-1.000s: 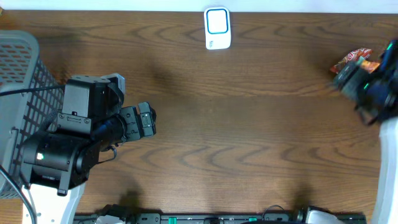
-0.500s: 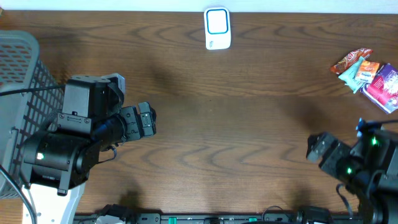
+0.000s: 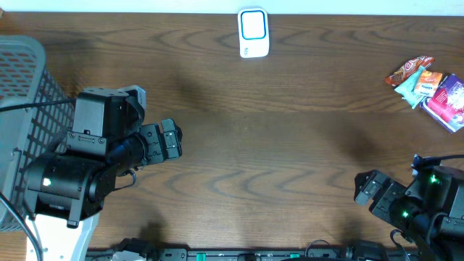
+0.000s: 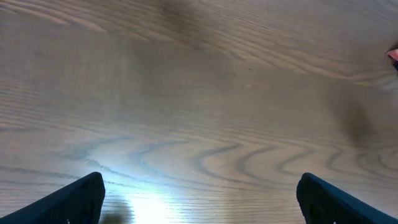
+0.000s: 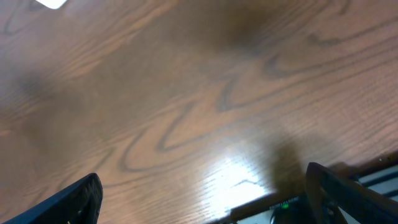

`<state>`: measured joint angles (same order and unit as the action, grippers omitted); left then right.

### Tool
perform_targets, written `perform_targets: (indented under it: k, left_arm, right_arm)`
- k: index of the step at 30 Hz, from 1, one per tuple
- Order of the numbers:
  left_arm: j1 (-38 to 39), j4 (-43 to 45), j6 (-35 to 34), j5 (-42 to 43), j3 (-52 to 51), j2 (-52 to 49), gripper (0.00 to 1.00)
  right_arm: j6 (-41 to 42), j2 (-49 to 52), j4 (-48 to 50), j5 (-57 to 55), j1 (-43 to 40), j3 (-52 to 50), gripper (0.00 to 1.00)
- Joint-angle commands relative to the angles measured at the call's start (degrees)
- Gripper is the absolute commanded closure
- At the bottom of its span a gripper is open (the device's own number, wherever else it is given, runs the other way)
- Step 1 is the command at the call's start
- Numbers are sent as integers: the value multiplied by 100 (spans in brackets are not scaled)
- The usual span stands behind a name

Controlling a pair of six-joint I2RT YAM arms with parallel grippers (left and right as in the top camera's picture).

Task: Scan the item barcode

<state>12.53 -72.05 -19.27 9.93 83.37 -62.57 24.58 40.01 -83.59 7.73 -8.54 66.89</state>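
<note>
A small pile of colourful snack packets, the items (image 3: 428,85), lies at the table's far right edge; no barcode shows on them. The white scanner (image 3: 253,32) with a blue-rimmed window stands at the back centre, and its corner (image 5: 52,3) peeks into the right wrist view. My left gripper (image 3: 172,141) hovers open over bare wood at the left, with nothing between its fingers (image 4: 79,200). My right gripper (image 3: 364,188) is open and empty near the front right edge, well short of the packets. Its dark fingers (image 5: 76,203) frame only tabletop.
A grey mesh basket (image 3: 20,81) stands at the far left beside the left arm's base. A black rail with cables (image 3: 254,254) runs along the table's front edge. A pinkish sliver of the packets (image 4: 394,56) touches the right border of the left wrist view.
The right arm has swung from over the packets at the far right down to the front right of the table, uncovering the pile. The left arm has not moved.
</note>
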Motion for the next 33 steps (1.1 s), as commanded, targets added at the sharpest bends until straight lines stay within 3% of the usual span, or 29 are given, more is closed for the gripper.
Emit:
perform_targets:
  k: [1,7,12,20,33]
  left_arm:
    - [2,-22,57,-35,22,-2,2]
    - [2,-22,57,-35,22,-2,2]
    - [2,-22,57,-35,22,-2,2]
    - [2,-22,57,-35,22,-2,2]
    - [2,-22,57,-35,22,-2,2]
  right_arm:
    - [13,-15,92,-9,39,-55,1]
    - [-754,-24,546,262,39,-151,1]
    - [-1283,-297,1591,809,175,-643,1]
    - [-1502,-1716,3720,1198,791,-2404,1]
    - [-1392,-3595,6485,1523,841,-5064,1]
